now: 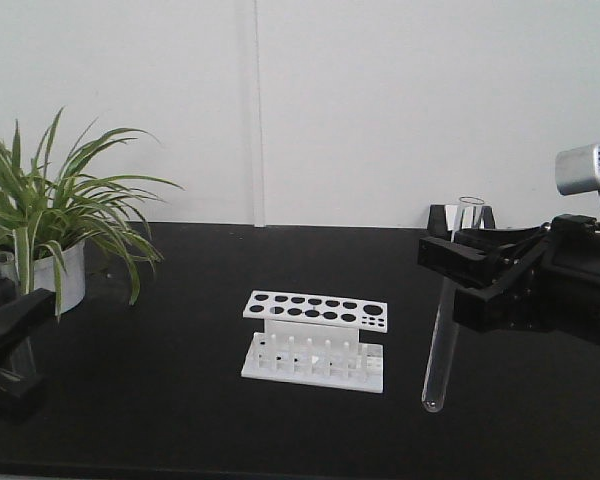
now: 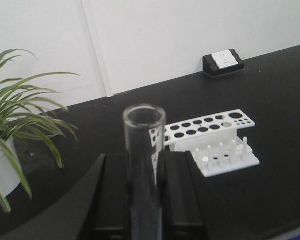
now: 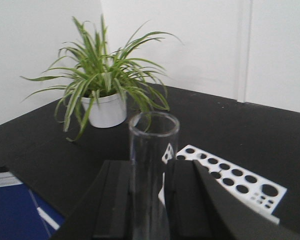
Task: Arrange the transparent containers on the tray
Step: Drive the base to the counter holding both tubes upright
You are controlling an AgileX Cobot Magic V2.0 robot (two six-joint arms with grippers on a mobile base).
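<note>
The right arm comes in from the right edge of the front view, held roughly level above the black tabletop (image 1: 180,420) with its wrist pointing across towards the centre. The right gripper (image 1: 452,275) is clamped on the upper half of a clear glass test tube (image 1: 438,350). This tube hangs nearly upright, with its flared rim leaning a little to the right and its round bottom pointing down; whether it touches the tabletop cannot be told. In the right wrist view the black fingers (image 3: 115,200) press against both sides of the glass below the open rim. Only the end of the left arm shows in the front view, low at the left edge beside the white pot (image 1: 68,275) of a spider plant (image 1: 50,200). The left gripper (image 2: 140,190) is closed around a second test tube (image 2: 144,130), which stands upright between the pads with its mouth rising above them. A white holed tube rack (image 1: 315,335) sits on the table between the two arms, apart from both tubes. A wall socket (image 2: 223,60) sits at the back edge of the table.
</note>
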